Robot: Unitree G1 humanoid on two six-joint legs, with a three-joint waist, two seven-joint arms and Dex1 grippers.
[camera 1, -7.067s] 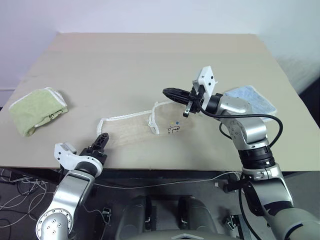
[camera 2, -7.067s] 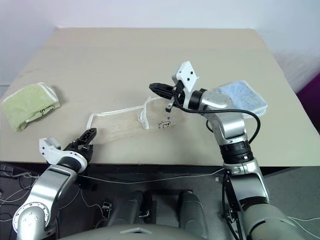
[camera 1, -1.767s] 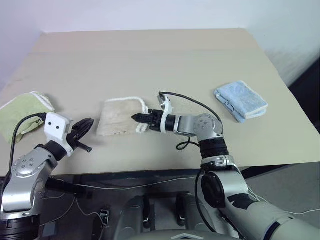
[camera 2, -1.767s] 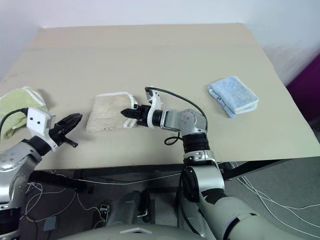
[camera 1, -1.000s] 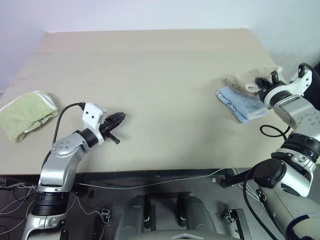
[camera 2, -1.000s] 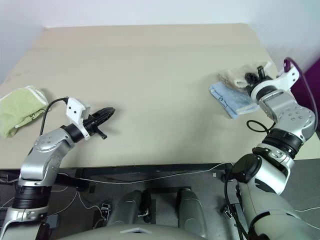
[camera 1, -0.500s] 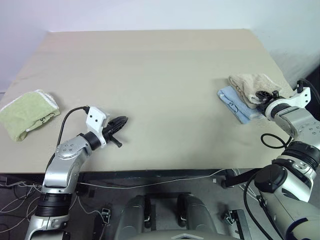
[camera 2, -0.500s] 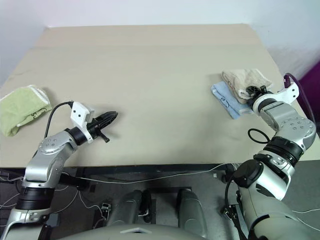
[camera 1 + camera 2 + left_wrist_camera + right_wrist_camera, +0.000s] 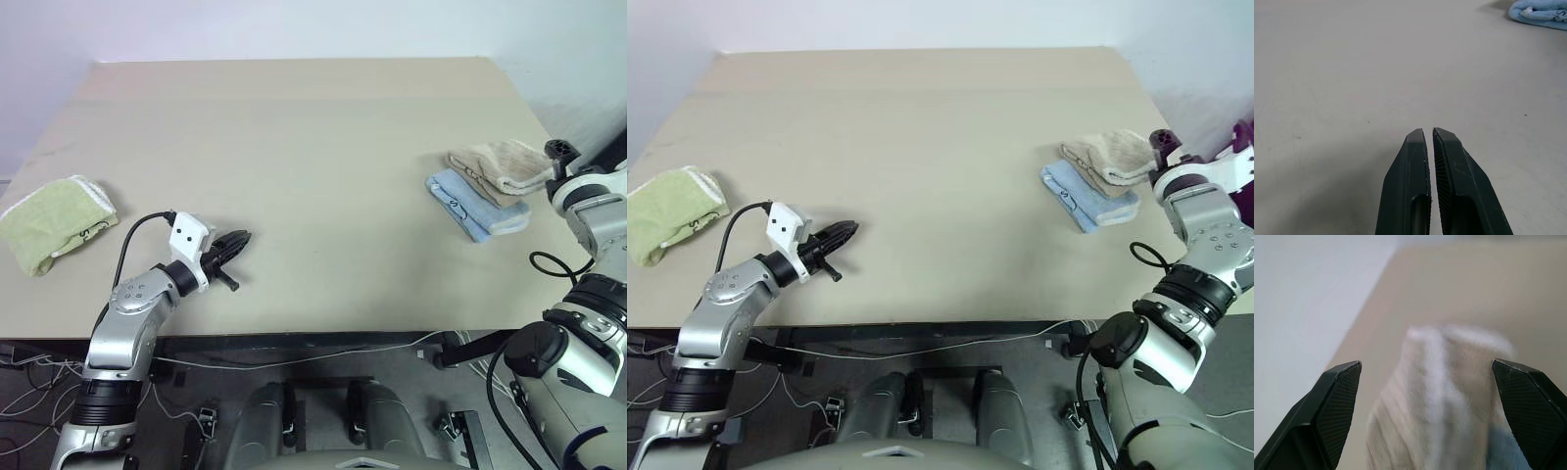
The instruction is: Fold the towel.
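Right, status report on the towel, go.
Left gripper shut, empty. Right gripper open, off the beige towel. Towel folded, lying on the light blue towel. Nothing obstructing.

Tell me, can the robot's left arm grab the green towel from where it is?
Probably yes. The green towel lies on the table just left of the shut left gripper, with nothing between them.

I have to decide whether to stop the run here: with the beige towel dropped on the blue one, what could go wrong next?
1. The beige towel lies folded and overhanging the blue towel, so it may slide off.
2. The open right pincer has its fingers on either side of the towel; pulling back could snag the terry.
3. The stack sits near the table edge; a nudge might push it over.
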